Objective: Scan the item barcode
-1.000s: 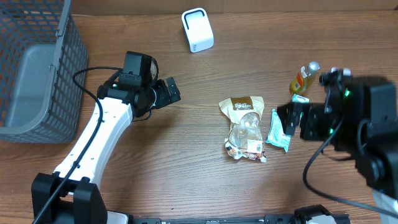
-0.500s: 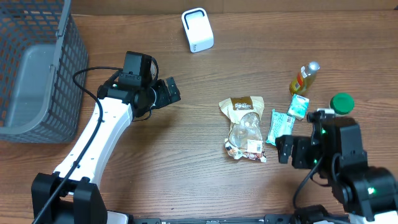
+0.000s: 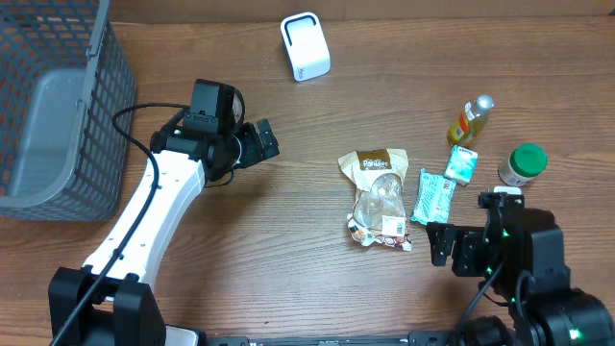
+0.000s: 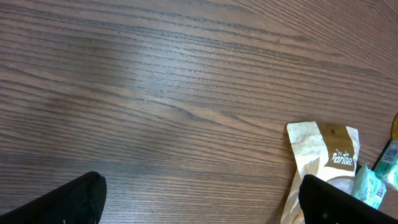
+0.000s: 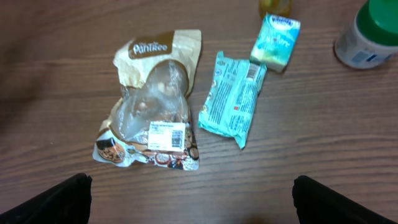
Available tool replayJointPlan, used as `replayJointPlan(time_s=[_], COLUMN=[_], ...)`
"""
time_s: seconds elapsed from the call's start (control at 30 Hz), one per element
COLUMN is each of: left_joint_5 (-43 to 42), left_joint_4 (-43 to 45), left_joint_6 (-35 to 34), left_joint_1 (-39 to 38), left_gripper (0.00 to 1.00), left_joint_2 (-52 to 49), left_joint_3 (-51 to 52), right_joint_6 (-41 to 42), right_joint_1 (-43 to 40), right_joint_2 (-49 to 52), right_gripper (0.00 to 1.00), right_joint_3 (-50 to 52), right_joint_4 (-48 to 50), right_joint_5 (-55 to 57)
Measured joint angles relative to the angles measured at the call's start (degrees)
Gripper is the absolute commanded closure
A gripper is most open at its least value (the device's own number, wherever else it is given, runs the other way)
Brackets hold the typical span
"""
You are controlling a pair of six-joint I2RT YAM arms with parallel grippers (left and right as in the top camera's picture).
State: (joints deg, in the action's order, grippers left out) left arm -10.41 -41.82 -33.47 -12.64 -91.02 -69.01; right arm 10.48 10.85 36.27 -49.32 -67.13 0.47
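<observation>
The brown-and-clear plastic snack bag (image 5: 152, 99) lies flat right of the middle of the wooden counter (image 3: 288, 259), its white barcode label (image 5: 166, 135) facing up at the near end. The right end effector (image 5: 191, 182) hovers just short of it, released and empty. The left end effector (image 4: 202, 186), likewise released, hangs well to the bag's left. A good pick probably takes the brown top, leaving the label uncovered for the white box-shaped scanner (image 3: 306, 46) at the far edge. The teal foil packet (image 5: 233, 99) lies just beside the bag's right edge, so the left side offers more room. The counter between bag and scanner looks bare.
</observation>
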Motion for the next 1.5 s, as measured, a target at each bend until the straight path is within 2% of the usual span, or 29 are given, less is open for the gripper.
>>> replayJointPlan(time_s=[0.27,0.63,1.27,1.5], left_joint_5=[0.00,0.00,0.00,0.00], left_joint_4=[0.00,0.02,0.00,0.02], left_joint_6=[0.00,0.00,0.00,0.00], left_joint_1=[0.00,0.00,0.00,0.00], left_gripper=[0.00,0.00,0.00,0.00], left_joint_2=[0.00,0.00,0.00,0.00], left_joint_3=[0.00,0.00,0.00,0.00], right_joint_6=[0.02,-0.04,0.02,-0.02], right_joint_1=[0.00,0.00,0.00,0.00], right_joint_2=[-7.67,-21.03,-35.28,-35.65], right_gripper=[0.00,0.00,0.00,0.00], right_joint_3=[5.77,22.32,46.66,48.26], right_joint_4=[9.49,33.92,90.84,87.69], right_joint_5=[-0.22,-5.01,-6.64,-6.56])
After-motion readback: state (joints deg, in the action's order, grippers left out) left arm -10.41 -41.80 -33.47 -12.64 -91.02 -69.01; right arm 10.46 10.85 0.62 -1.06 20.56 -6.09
